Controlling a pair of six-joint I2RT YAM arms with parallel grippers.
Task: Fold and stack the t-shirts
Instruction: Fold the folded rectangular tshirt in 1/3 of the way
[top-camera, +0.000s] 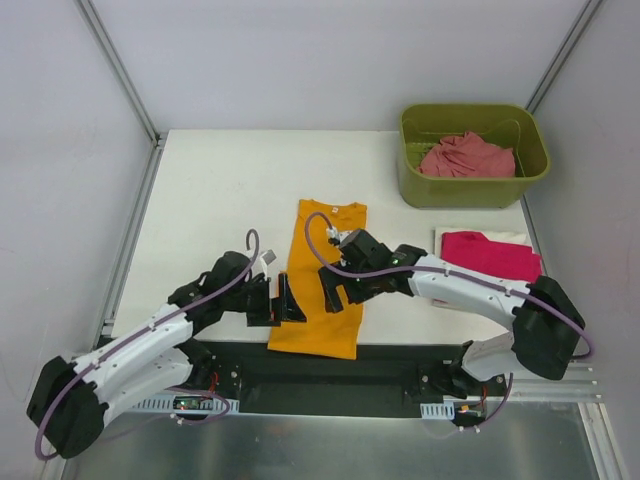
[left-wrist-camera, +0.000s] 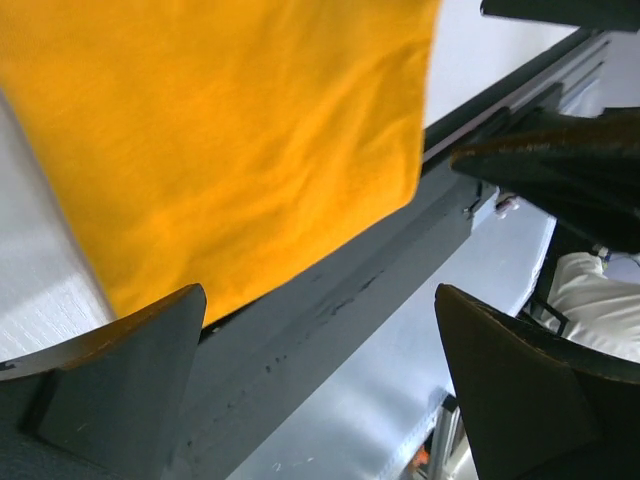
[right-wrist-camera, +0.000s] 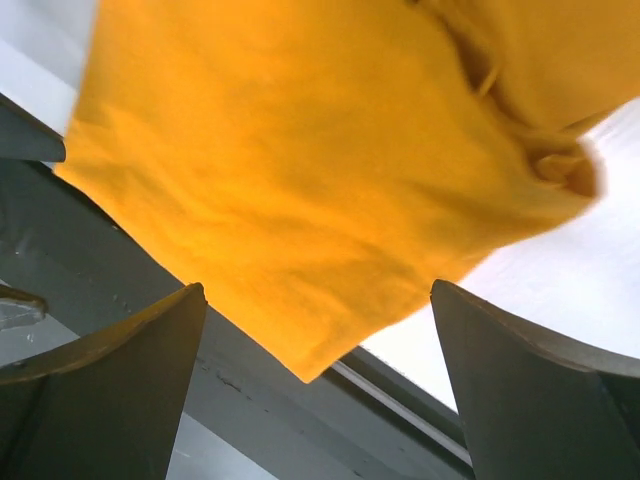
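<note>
The orange-yellow t-shirt (top-camera: 325, 270) lies flat as a long narrow strip at the table's middle, collar at the far end. Its near hem reaches over the table's front edge onto the black rail. My left gripper (top-camera: 275, 302) stands open at the shirt's left edge near the hem, and my right gripper (top-camera: 340, 290) hovers open over its right side. In the left wrist view the orange cloth (left-wrist-camera: 230, 130) lies beyond the open left gripper (left-wrist-camera: 320, 295). The right wrist view shows the shirt's corner (right-wrist-camera: 300, 150) between the open right gripper's (right-wrist-camera: 318, 290) fingers. A folded magenta t-shirt (top-camera: 490, 255) rests at the right. A crumpled salmon-pink t-shirt (top-camera: 465, 157) sits in the bin.
The olive-green bin (top-camera: 470, 190) stands at the back right corner of the table. A black rail (top-camera: 330, 375) runs along the near edge between the arm bases. White walls with metal frame bars enclose the table on the left, back and right.
</note>
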